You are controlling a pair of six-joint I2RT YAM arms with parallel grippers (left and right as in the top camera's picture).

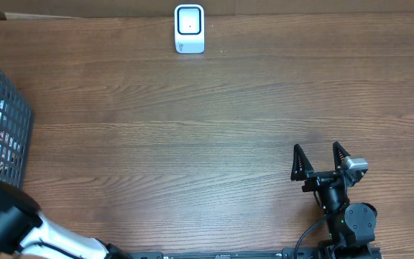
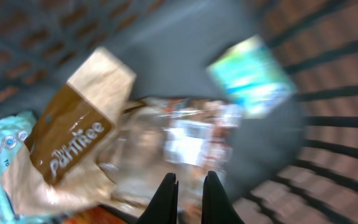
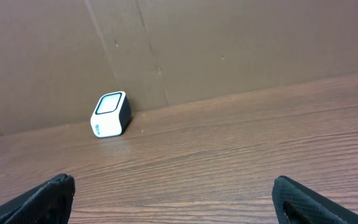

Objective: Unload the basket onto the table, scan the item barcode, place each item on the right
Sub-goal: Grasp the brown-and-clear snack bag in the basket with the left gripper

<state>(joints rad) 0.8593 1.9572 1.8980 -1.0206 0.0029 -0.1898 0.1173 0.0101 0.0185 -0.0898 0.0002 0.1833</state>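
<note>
Worktop (image 1: 192,144) is carrying mesh basket (image 1: 6,122) at left and white scanner (image 1: 189,29) at far edge. Brown packet (image 2: 79,124) and clear packet (image 2: 179,140) are lying in the basket. My left fingers (image 2: 168,199) are pinching together over the clear packet; too blurry to tell if they grip it. My right fingers (image 1: 298,164) are hanging wide apart, empty, near right.

Worktop (image 1: 214,122): brown wood-grain surface, grain running left to right, no visible damage. Rear boundary: plain brown panel (image 3: 229,43), upright along the worktop's far edge, with slanted seams and minor scuffs. Lighting even and soft; no hard shadows noted.
</note>
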